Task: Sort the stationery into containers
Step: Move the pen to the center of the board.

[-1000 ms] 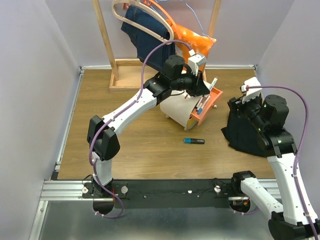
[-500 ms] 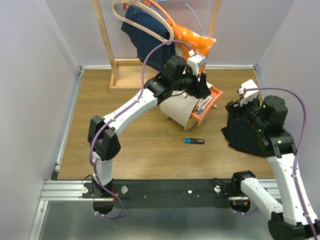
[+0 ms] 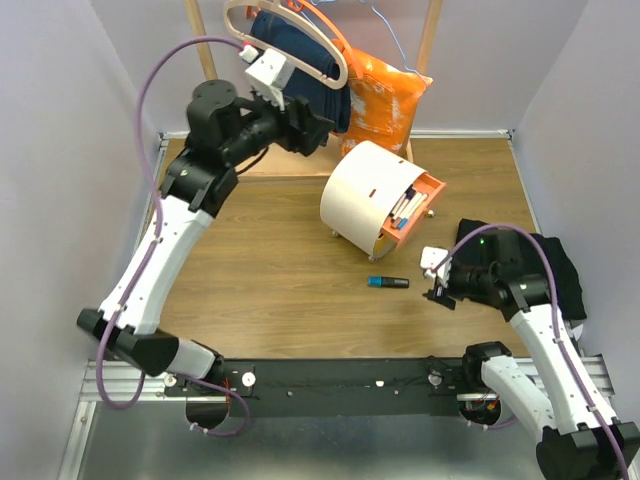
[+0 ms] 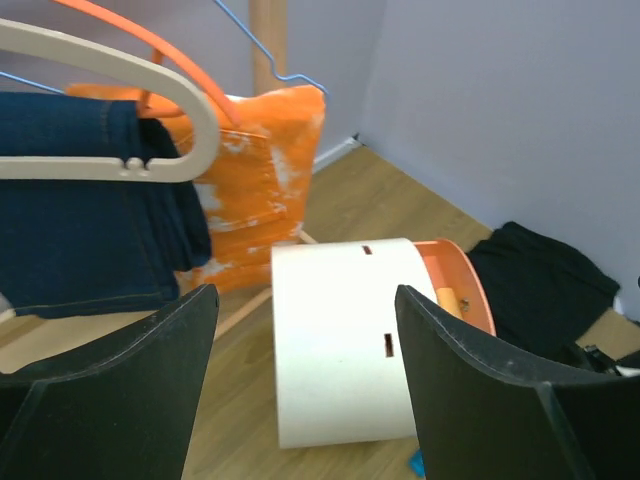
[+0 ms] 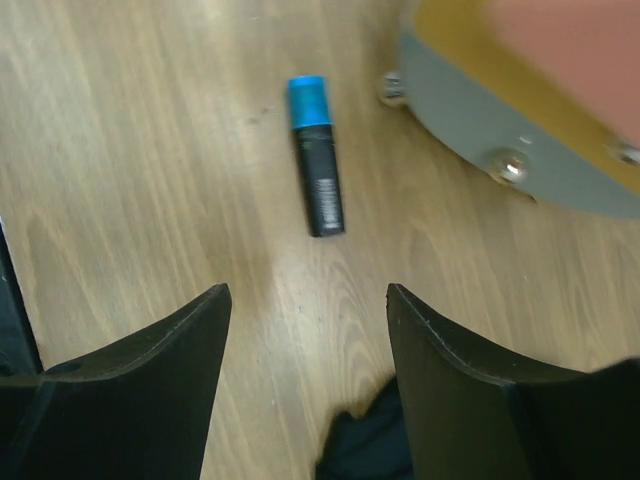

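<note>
top view. left claw (image 3: 320, 128) is raised high by the clothes rack (image 3: 205, 60), well clear of the cream cabinet (image 3: 362, 192). the cabinet's orange drawer (image 3: 418, 212) stands pulled out with pens (image 3: 404, 208) in it. one blue-capped marker (image 3: 388, 282) lies loose on the counter (image 3: 260, 270), in front of the cabinet. right claw (image 3: 436, 286) is low, just beside the marker's black end.

left wrist view. left claw (image 4: 300, 295) has its fingers wide apart with nothing between them. it looks down at the cabinet (image 4: 340, 370) and the drawer rim (image 4: 462, 290).

right wrist view. right claw (image 5: 305, 290) is spread and empty. the marker (image 5: 317, 160) lies ahead of the gap, its barrel running lengthwise into it.

step in hand, as i judge it: the approach to the last loose marker. next i need to push forward and down until the fingers straddle the barrel, then close and carry it to the drawer.

versus a second ago: left claw was at the drawer and nearly shut; now it is open and pulled back. my right arm was over the dark cloth (image 3: 555, 262); now it is down by the marker. the marker itself has not shifted.
</note>
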Available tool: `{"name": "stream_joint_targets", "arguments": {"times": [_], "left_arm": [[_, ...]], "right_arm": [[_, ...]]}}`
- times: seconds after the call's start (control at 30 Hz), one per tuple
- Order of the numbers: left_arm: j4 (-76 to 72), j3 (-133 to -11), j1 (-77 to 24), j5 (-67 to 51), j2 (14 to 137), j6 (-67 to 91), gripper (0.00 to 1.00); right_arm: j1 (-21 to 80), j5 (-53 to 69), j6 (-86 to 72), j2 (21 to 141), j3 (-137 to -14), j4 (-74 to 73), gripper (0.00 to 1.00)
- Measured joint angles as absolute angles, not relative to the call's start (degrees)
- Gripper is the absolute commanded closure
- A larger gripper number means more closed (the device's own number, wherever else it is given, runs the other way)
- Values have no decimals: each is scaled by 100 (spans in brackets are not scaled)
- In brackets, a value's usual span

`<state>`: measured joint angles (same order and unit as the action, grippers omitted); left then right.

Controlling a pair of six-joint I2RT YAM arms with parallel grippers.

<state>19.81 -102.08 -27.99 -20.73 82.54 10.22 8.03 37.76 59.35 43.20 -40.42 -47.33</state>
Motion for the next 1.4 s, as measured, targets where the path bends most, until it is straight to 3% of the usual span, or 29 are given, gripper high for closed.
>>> {"name": "stream_joint_targets", "arguments": {"times": [0.3, 0.6, 0.93, 1.4], "left_arm": [[2263, -9170, -2471, -1737, 7653, 244, 18], [2502, -8799, -2128, -1601, 7601, -25, 18], [2458, -8536, -1793, -1581, 7404, -16, 17], [2346, -8429, -1730, -1588, 7404, 222, 17]], "right_arm": [[803, 4425, 7096, 4139, -2770, -3833, 35], [803, 4681, 7856, 5990, -2884, -3395, 39], [803, 4582, 8405, 6692, -2884, -2899, 36], [869, 4410, 8307, 7588, -3103, -2327, 44]]}}
